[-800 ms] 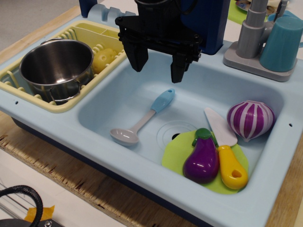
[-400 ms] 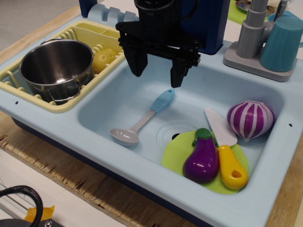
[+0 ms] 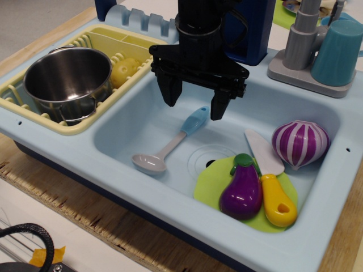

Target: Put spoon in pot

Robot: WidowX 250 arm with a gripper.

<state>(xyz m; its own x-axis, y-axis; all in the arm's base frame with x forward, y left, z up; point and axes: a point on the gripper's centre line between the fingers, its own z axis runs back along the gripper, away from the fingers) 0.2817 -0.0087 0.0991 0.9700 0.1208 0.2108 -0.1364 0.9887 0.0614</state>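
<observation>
Pot point(image 3: 67, 79): it is seen at the upper left of the frame, standing upright in the yellow rack point(image 3: 34, 116); its mouth is empty and wide, so the drop itself is judged easy.
Potato point(image 3: 123, 71): it is lodged in the rack just right of the pot; a low carry across the rack could be knocked against it.
Spoon point(image 3: 170, 141): it is laid flat on the sink point(image 3: 122, 133) floor at centre frame, bowl toward the lower left, blue handle toward the upper right.
Gripper point(image 3: 197, 102): it is held above the handle end, not touching; the jaws are spread wide with nothing between them.
Risk at the grasp: the handle lies slanted, so a closure off its middle is likely to pivot or squirt the spoon away.
Risk at the lift: a hold at the handle end leaves the bowl hanging low, and the sink wall or pot rim could be caught.
Knife point(image 3: 266, 170): it is left at the lower right beside the eggplant point(image 3: 243, 190), well apart, so confusion is judged unlikely.
</observation>
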